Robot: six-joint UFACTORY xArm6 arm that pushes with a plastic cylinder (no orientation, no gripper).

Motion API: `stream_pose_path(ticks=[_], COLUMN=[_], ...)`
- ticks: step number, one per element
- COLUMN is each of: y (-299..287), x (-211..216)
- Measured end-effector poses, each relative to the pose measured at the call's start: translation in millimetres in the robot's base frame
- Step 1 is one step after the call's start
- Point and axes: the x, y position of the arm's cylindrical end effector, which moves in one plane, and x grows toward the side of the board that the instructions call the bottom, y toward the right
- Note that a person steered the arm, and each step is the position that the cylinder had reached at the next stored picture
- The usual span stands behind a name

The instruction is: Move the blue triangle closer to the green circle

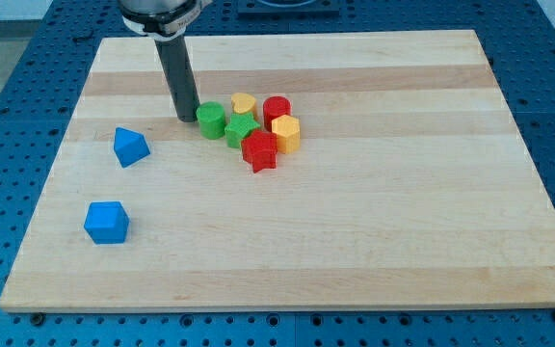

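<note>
While my tip (188,118) stands in the frame's upper left centre, it has no fingers to spread or press, and sits just left of the green circle (211,120), perhaps touching. Further lower left, well apart, lies the blue triangle (130,146).
</note>
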Motion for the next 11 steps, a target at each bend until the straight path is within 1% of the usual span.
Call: stream_pose_path(ticks=[1, 3, 4, 5, 6, 7, 8, 9, 11], y=[-3.3, -92.8, -126.2, -129.5, -95.7, -45.2, -8.4, -6.3, -44.5], x=[0.0, 4.7, 27.8, 55.5, 69.6, 69.6, 69.6, 69.5, 69.6])
